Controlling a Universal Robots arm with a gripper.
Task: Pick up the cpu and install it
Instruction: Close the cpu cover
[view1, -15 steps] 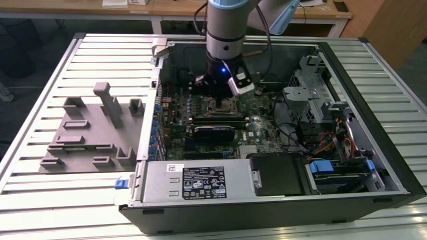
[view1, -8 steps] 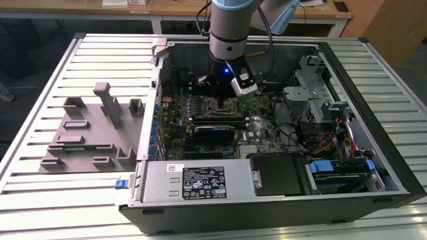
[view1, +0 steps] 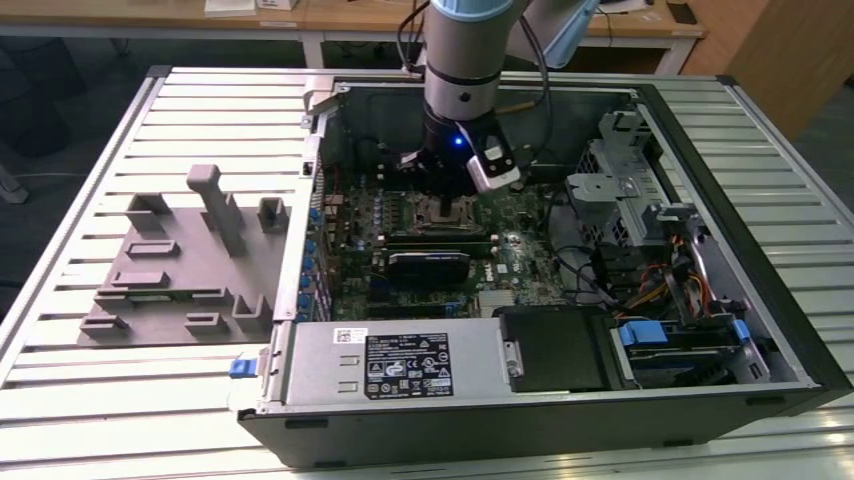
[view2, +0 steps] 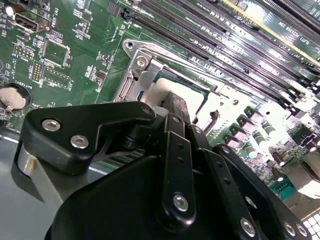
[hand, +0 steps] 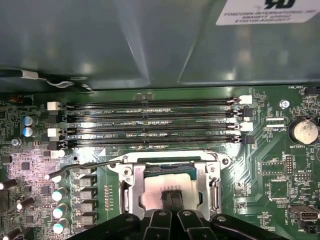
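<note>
**Robot gripper meets the cpu in its motherboard socket**

An open desktop computer case lies on its side on a slatted metal table. A single robot arm reaches straight down into it. The gripper is low over the green motherboard, near the case's far wall.

In both wrist views the cpu, a flat square chip with a pale silvery top, sits inside the metal socket frame. It lies just beside a row of long black memory slots.

The gripper has its two black fingers drawn tightly together, with no gap showing. Their tips meet the middle of the chip's top plate and grip nothing at its sides.

A round coin battery sits on the board, well apart from the socket. Outside the case, on the exterior view's left, a grey plastic tray with upright blocks rests on the table. The silver power supply fills the case's near corner.
</note>
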